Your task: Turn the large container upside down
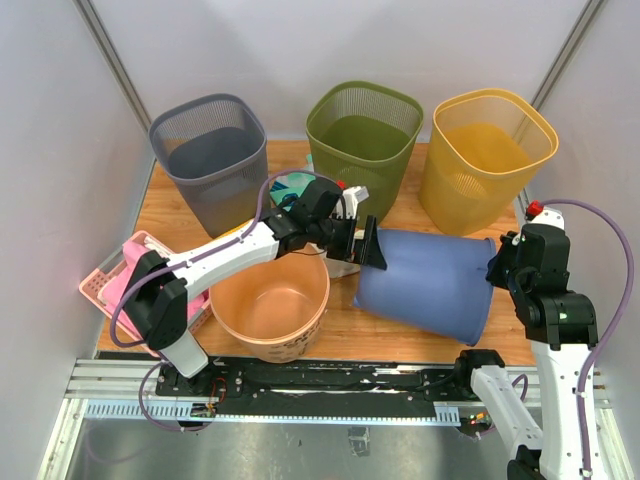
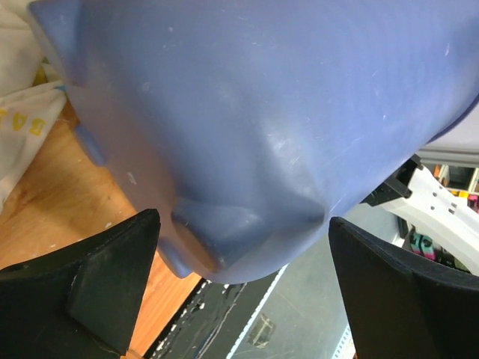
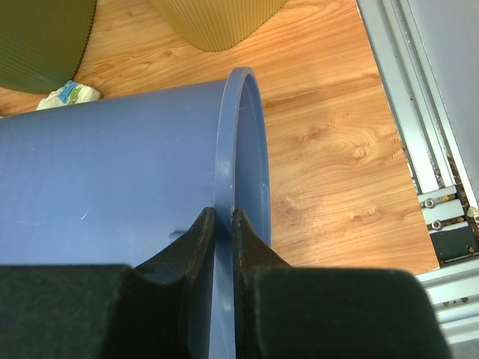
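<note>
The large container (image 1: 430, 280) is a blue plastic bin lying on its side on the wooden table, base to the left and open rim to the right. My right gripper (image 1: 497, 268) is shut on its rim; in the right wrist view the fingers (image 3: 202, 232) pinch the thin rim wall (image 3: 239, 120) from both sides. My left gripper (image 1: 368, 245) stands wide open at the base. The left wrist view shows the smooth blue base (image 2: 262, 112) filling the frame, with both fingertips (image 2: 142, 239) spread on either side and apart from it.
An orange bucket (image 1: 270, 305) stands upright just left of the blue bin, under the left arm. Grey (image 1: 210, 155), green (image 1: 365, 130) and yellow (image 1: 487, 145) mesh baskets line the back. A pink basket (image 1: 125, 280) sits at the left edge. The metal rail (image 3: 426, 149) borders the table on the right.
</note>
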Robot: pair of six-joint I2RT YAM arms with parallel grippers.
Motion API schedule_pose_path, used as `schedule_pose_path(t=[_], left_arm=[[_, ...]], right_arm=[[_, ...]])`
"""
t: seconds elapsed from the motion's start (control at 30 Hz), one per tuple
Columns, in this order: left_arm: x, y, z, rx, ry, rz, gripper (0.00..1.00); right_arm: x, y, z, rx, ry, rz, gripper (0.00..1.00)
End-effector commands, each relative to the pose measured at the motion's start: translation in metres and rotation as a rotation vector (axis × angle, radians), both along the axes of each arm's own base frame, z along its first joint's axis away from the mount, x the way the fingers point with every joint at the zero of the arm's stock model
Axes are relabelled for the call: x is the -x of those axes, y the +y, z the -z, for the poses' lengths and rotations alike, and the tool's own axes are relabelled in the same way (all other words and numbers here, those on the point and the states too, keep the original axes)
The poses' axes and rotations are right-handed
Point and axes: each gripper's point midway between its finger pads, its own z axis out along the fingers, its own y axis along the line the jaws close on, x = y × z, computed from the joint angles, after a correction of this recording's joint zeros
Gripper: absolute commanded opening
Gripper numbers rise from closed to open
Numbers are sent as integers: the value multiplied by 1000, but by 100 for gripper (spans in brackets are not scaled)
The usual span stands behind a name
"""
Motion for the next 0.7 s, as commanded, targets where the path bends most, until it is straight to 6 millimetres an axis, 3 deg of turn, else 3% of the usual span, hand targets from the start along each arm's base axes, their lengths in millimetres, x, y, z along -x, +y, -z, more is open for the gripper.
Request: schedule_pose_path(t=[0.0,0.2,0.43,0.67], left_arm=[[12,-13,-20,119,-3,71,98],[29,-23,-66,295,-1,166,93],[38,-20,-123,411,-44,195,87],[52,-18,-166,531,-52,252,82]], right_arm=[[13,3,19,-23,91,-3,0],[12,5,22,-32,96,-4,0],[11,9,29,-41,114,-32,0],[9,30,47,-154,132,-71,0]])
